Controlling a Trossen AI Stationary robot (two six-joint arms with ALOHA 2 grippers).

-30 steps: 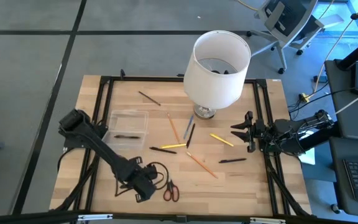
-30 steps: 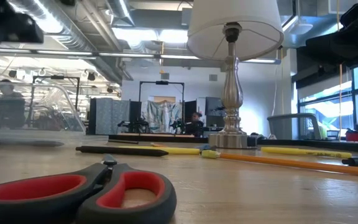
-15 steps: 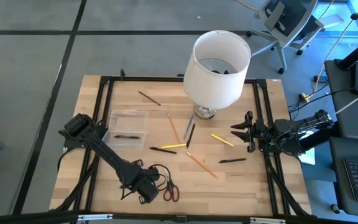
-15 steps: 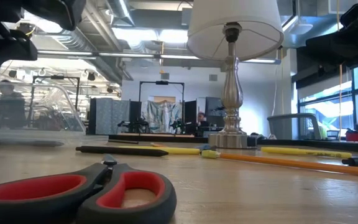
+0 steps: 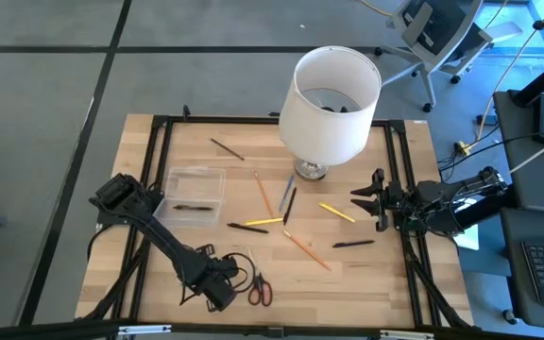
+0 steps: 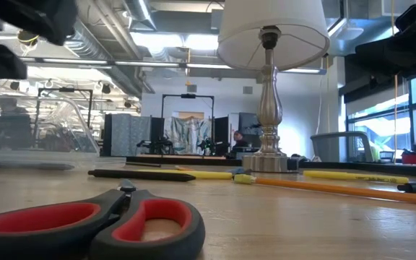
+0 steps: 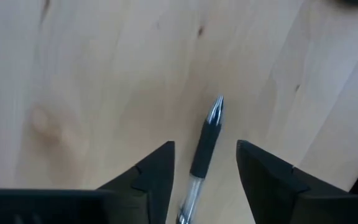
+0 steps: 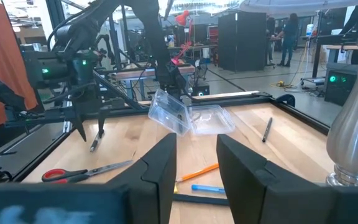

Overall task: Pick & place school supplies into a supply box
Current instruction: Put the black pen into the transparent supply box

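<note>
1. Two arms show from above: the left gripper [image 5: 223,288] hangs low over the near edge of the table [image 5: 366,274], just beside the scissors [image 5: 260,290], and the right gripper [image 5: 374,200] waits by the far right side near the lamp [image 5: 329,104]. The clear box [image 5: 193,195] sits left of centre with one dark pen inside it, and pencils lie scattered between box and right arm.
2. Down at table height, the red-handled scissors [image 6: 92,224] lie flat up front, a black pen [image 6: 141,175] and yellow pencils behind them, and the lamp stands beyond.
3. Left wrist camera: fingers [image 7: 151,180] partly open, gripping nothing, and a clear-barrelled pen [image 7: 202,158] lies on the wood between them.
4. Right wrist camera: fingers [image 8: 160,165] partly apart, empty, with the box [image 8: 188,115] across the table and the scissors [image 8: 86,171] nearer.
</note>
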